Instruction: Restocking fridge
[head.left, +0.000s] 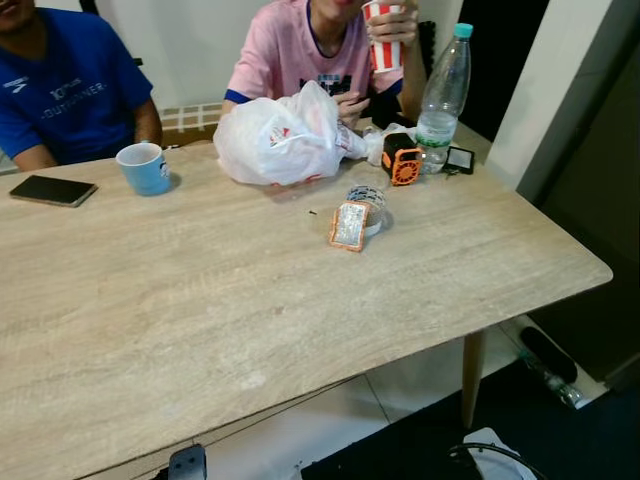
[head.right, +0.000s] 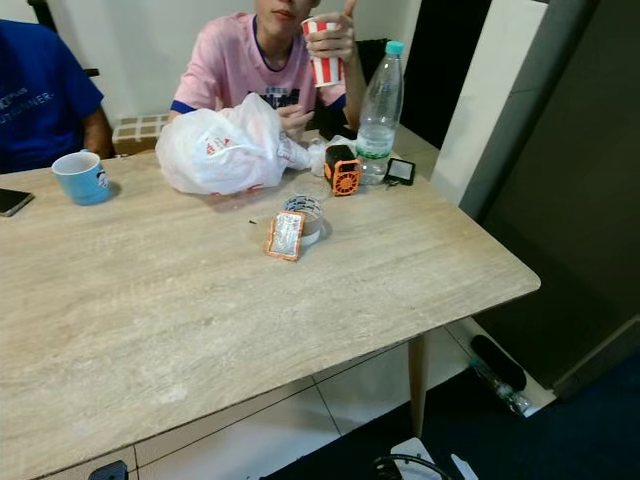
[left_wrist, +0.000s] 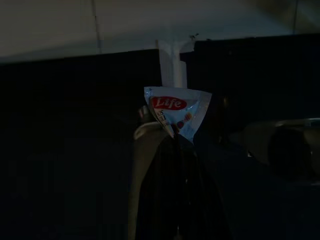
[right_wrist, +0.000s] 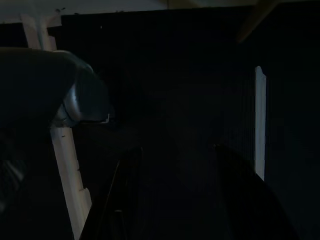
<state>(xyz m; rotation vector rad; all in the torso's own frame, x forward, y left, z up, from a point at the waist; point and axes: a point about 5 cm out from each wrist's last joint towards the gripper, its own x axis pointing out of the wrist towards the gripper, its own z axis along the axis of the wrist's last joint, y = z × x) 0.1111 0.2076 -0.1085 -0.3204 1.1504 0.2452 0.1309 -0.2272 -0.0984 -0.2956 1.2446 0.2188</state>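
Task progress: early, by my judgement. No fridge can be made out, and groceries sit on the wooden table (head.left: 200, 320), so carrying and stocking look left to do.
Left gripper (left_wrist: 176, 142): seen in the dark left wrist view, its black fingers pinched shut on a small sachet (left_wrist: 175, 109), white and blue with a red oval reading "Life". The arm hangs low in shade.
Right gripper (right_wrist: 177, 195): idle in a very dark right wrist view. Two black fingers stand apart with nothing between them.
Plastic bag (head.left: 283, 137): white, knotted and bulging, at the table's far edge. What is in it cannot be seen.
Small packet (head.left: 350, 225): orange-edged with a foil face, near the middle of the table, propped against a small clear tub (head.left: 370, 203) just behind it. The tub's contents are unclear.
Water bottle (head.left: 443, 95): clear plastic with a teal cap, upright at the table's far right corner, with water up to about its label.
Orange gadget (head.left: 403, 160): just beside the bottle, on the bag's side.
Blue mug (head.left: 145, 168): on the far left part of the table. Its inside is hidden.
Phone (head.left: 53, 190): dark, flat on the table, left of the mug.
People: two sit behind the table's far edge. One in pink holds a red-and-white striped cup (head.left: 383, 40).
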